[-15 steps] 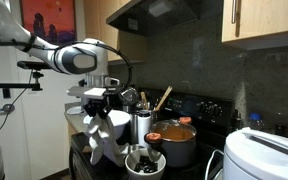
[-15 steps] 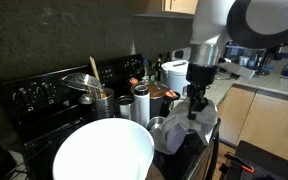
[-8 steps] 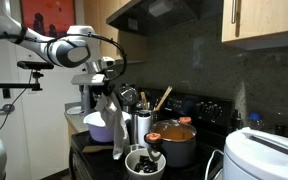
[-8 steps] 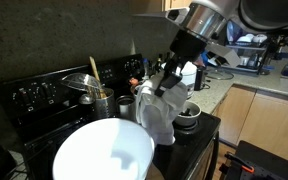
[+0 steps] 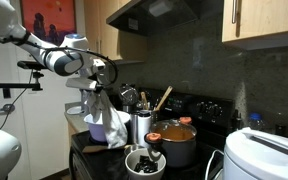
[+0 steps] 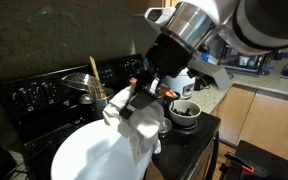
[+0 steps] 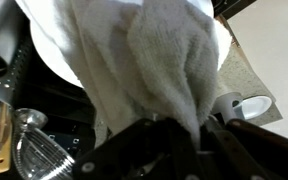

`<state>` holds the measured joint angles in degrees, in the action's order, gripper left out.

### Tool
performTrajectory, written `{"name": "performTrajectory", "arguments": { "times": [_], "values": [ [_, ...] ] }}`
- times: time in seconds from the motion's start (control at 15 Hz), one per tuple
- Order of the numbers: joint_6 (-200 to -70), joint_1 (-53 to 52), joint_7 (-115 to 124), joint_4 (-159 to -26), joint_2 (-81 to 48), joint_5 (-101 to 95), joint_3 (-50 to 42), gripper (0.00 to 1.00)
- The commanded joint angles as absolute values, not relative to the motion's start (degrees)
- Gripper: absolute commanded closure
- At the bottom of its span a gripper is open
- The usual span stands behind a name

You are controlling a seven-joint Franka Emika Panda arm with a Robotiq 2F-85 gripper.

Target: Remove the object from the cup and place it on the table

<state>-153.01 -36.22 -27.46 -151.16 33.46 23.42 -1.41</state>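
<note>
My gripper (image 5: 96, 86) is shut on a white cloth (image 5: 106, 118) and holds it in the air, hanging over the left end of the black stove. In an exterior view the cloth (image 6: 134, 128) dangles from the gripper (image 6: 134, 97) above a large white bowl (image 6: 89, 160). In the wrist view the cloth (image 7: 144, 55) fills most of the picture and is pinched between the dark jaws (image 7: 184, 135). A small white bowl of dark pieces (image 5: 142, 162) stands at the stove's front edge and also shows in an exterior view (image 6: 184, 113).
A steel utensil holder with a wooden spoon (image 5: 160, 103), a metal canister (image 5: 141, 127), a pot with a clear glass lid (image 5: 176, 140) and a white appliance (image 5: 266, 155) crowd the stove. A range hood (image 5: 159, 15) hangs above. A countertop (image 6: 219, 85) lies beside the stove.
The gripper has lifted the cloth up away from the small white bowl and carried it sideways over the large white bowl. The small bowl stays on the stove.
</note>
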Motion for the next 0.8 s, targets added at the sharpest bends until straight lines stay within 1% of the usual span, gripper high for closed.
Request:
{"name": "performTrajectory", "arguments": {
  "times": [0.0,0.4,0.73],
  "values": [
    [-158.63,-42.1,-31.82,-151.15,27.48,26.19,-4.02,0.97],
    [-161.11,-45.51,-36.12,-153.58,17.49,25.79,-5.56,0.97],
    [-160.7,-43.01,-37.71,-153.24,11.36,25.56,-2.76,0.97]
  ]
}}
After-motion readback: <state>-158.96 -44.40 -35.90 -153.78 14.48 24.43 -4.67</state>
